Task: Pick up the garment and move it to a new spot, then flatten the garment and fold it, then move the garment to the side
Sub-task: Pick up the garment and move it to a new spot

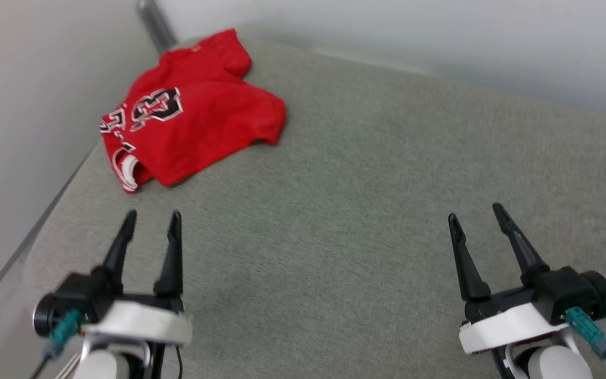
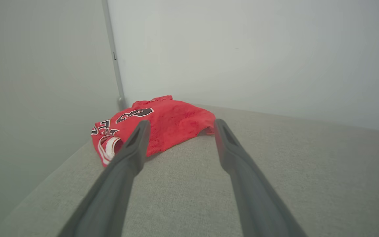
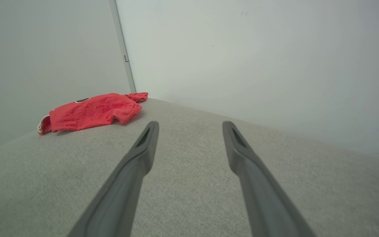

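Note:
The garment (image 1: 192, 116), a red jersey with black, white-outlined numbers and striped trim, lies crumpled at the far left corner of the grey cushioned surface (image 1: 361, 210). My left gripper (image 1: 153, 218) hovers open at the lower left, a short way in front of it, with nothing between its fingers. In the left wrist view the garment (image 2: 163, 126) lies just beyond the left gripper (image 2: 179, 123). My right gripper (image 1: 474, 210) stands open at the lower right, far from the cloth. From the right wrist view the garment (image 3: 90, 112) sits well off to the left of the right gripper (image 3: 191, 123).
Pale walls (image 1: 29, 105) close in the surface on the left and at the back, meeting at a metal corner strip (image 1: 155, 23) right behind the garment. The grey surface's left edge (image 1: 45, 210) runs close beside my left arm.

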